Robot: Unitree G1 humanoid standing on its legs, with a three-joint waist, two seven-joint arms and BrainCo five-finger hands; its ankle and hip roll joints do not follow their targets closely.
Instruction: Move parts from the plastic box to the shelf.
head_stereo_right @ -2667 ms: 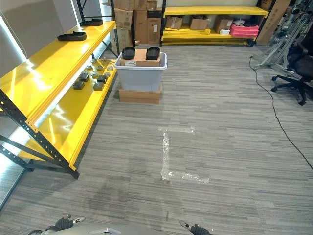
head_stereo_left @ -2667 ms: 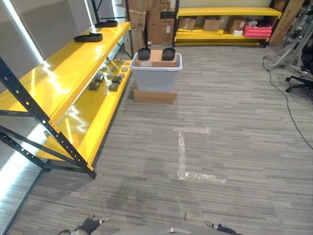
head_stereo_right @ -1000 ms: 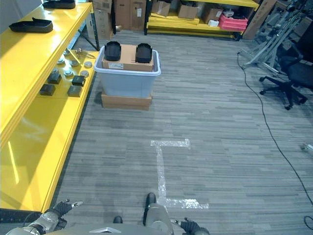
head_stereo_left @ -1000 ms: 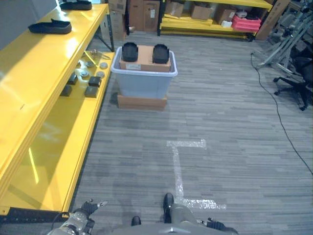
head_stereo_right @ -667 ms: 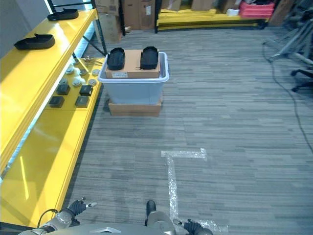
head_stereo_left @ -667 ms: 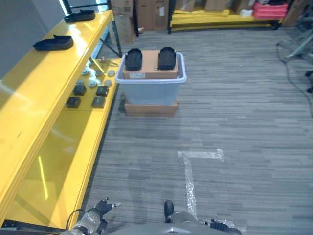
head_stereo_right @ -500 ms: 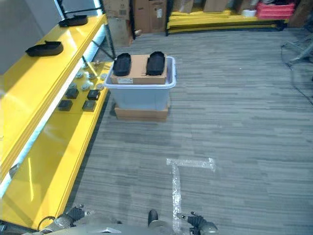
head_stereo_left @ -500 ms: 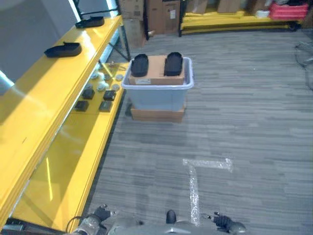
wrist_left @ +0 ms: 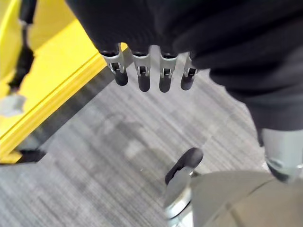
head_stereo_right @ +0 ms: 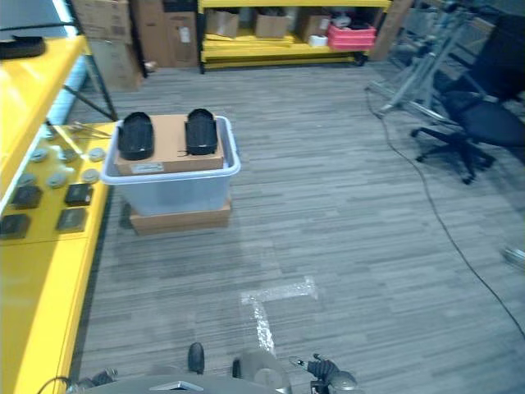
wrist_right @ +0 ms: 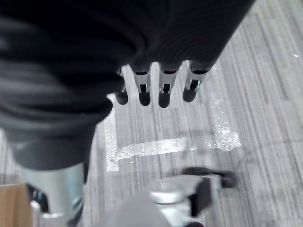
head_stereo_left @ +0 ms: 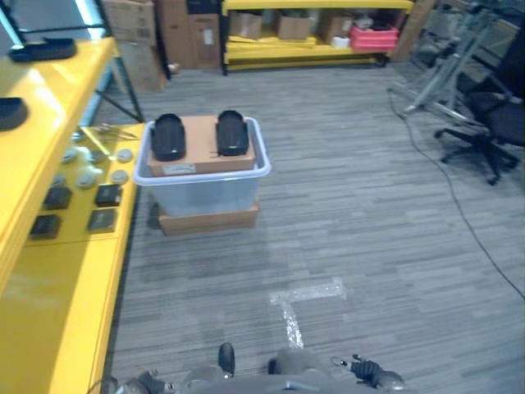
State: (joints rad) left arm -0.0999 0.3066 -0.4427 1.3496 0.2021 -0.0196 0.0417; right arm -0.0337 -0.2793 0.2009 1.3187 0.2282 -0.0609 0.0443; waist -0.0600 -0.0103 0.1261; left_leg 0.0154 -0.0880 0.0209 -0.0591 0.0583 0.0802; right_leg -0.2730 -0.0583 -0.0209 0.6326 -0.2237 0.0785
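Observation:
A pale plastic box [head_stereo_left: 203, 179] stands on a flat carton on the floor, ahead and to the left. Inside it lies a cardboard box with two black oval parts [head_stereo_left: 168, 137] [head_stereo_left: 231, 133] on top. The yellow shelf [head_stereo_left: 49, 271] runs along the left; its lower level carries several small round and dark square parts [head_stereo_left: 107, 194], and a black part [head_stereo_left: 10, 111] lies on its upper level. My left hand [wrist_left: 144, 75] hangs low beside the shelf's edge, fingers straight, holding nothing. My right hand [wrist_right: 163, 90] hangs over the floor tape, fingers straight and empty.
A white tape mark [head_stereo_left: 299, 300] lies on the grey floor between me and the box. A black office chair [head_stereo_left: 492, 131] and a metal stand are at the right, with a cable [head_stereo_left: 459, 222] across the floor. A far yellow rack [head_stereo_left: 303, 29] holds cartons.
The camera has swung and moved nearer, so the box and shelf sit further left in view. Both hands stay low and empty.

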